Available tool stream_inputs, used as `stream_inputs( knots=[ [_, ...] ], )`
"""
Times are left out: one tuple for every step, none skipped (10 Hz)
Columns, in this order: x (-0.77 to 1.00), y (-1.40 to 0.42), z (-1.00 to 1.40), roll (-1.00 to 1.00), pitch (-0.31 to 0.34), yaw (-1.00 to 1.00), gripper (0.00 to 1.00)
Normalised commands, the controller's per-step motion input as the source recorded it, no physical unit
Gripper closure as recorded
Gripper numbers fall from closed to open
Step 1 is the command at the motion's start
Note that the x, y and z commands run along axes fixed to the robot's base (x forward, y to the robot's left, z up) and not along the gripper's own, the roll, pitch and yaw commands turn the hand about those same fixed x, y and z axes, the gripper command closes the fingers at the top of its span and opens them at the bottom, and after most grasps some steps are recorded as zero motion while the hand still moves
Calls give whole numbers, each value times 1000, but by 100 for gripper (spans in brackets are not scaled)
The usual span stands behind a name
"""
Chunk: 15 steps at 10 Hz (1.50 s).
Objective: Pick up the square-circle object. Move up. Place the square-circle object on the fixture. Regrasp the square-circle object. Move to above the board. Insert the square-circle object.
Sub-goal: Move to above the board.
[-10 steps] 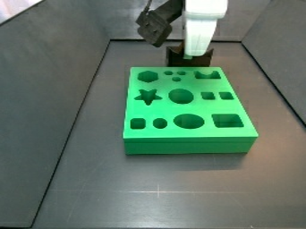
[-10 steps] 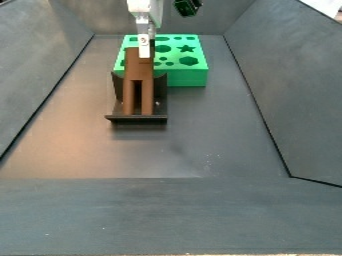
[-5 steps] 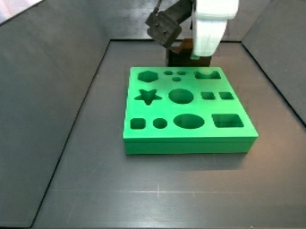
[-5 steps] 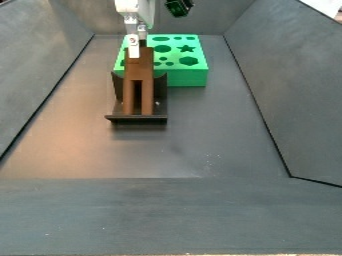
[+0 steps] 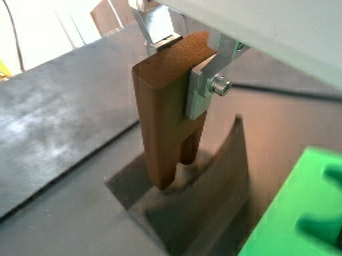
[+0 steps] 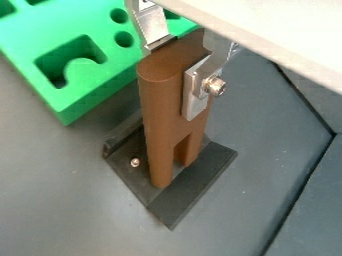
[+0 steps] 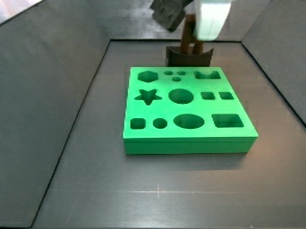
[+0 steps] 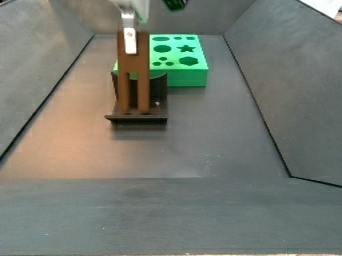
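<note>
The square-circle object (image 6: 171, 120) is a brown peg standing upright on the dark fixture (image 6: 181, 200), which sits beside the green board (image 6: 54, 50). My gripper (image 6: 181, 55) is at the peg's top end, shut on it, with a silver finger pressed on each side. In a wrist view the peg (image 5: 167, 110) hangs between the fingers, my gripper (image 5: 181, 58) above the fixture (image 5: 221, 195). In a side view the peg (image 8: 134, 85) stands in the fixture (image 8: 138, 114) under my gripper (image 8: 130, 38). In a side view my gripper (image 7: 191, 22) is behind the board (image 7: 185, 112).
The dark sloped walls (image 8: 40, 100) of the bin close in the floor on both sides. The board (image 8: 181, 55) lies just behind the fixture and has several shaped holes.
My gripper has shifted a little above the fixture and closed round the peg's top. The peg has tipped more upright; the fixture has not moved.
</note>
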Motion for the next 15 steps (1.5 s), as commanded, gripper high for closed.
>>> stream_inputs(
  knots=[
    [208,-98,1000,47,-24,305,100],
    [203,-95,1000,27,-17,213,100],
    [194,-90,1000,-1,-6,127,100],
    [182,-86,1000,-13,5,81,100],
    [176,-84,1000,-23,13,58,100],
    [163,-75,1000,-41,63,20,100],
    [155,-70,1000,-51,92,6,100],
    [148,-63,1000,-59,116,2,100],
    [136,-58,1000,-57,132,3,100],
    [127,-56,1000,-49,137,10,100],
    [112,-49,1000,-45,149,21,100],
    [83,-36,847,-47,151,26,100],
    [52,-23,648,-49,142,30,100],
    [41,-17,499,-52,137,35,100],
    [36,-12,398,-51,136,36,100]
  ],
)
